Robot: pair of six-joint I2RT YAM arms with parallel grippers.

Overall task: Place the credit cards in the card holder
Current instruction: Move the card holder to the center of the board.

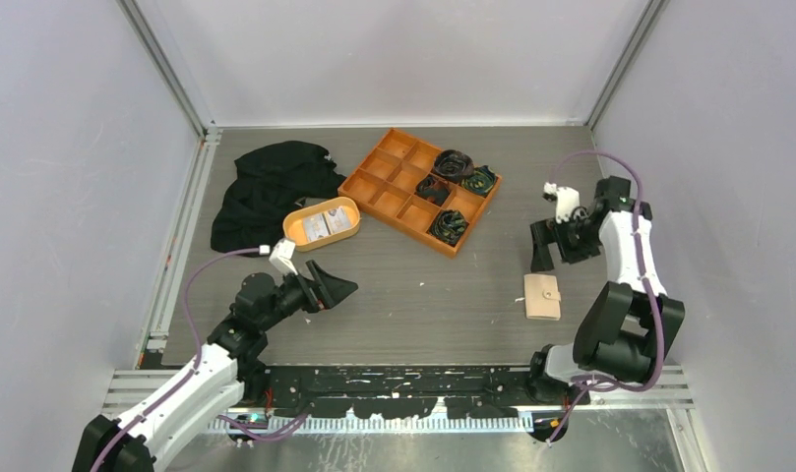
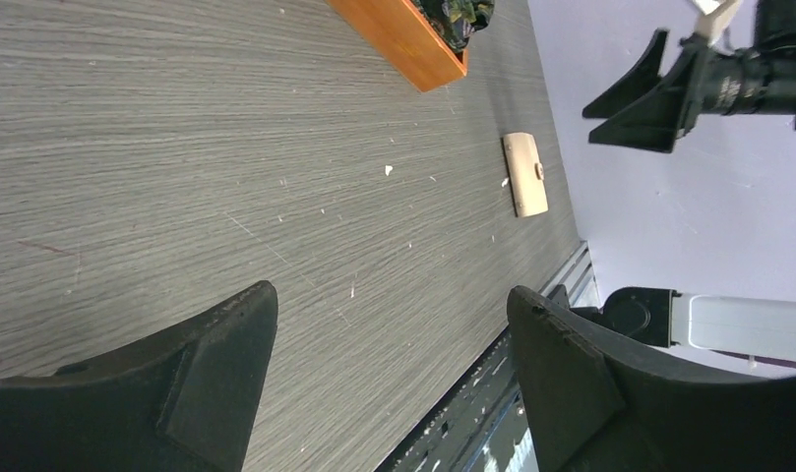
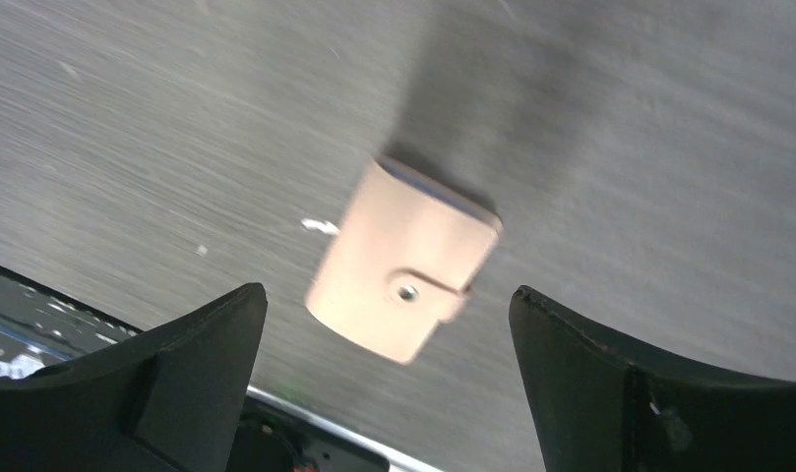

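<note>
Top external: card holder (image 1: 542, 296) closed, flat near front table (image 1: 423, 295) edge, open tabletop around it. Credit cards (image 1: 325, 225) in oval dish (image 1: 297, 228) between black cloth (image 1: 261, 192) and divided tray (image 1: 394, 202). Left gripper (image 1: 336, 283), right gripper (image 1: 551, 258): jaws spread, empty.

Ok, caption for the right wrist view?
Open right gripper above the closed tan card holder lying on the grey table.

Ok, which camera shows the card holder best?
The right wrist view: the card holder looms large, closed, snap visible, though blurred. The top view shows it small but sharp; the left wrist view shows it distant.
</note>
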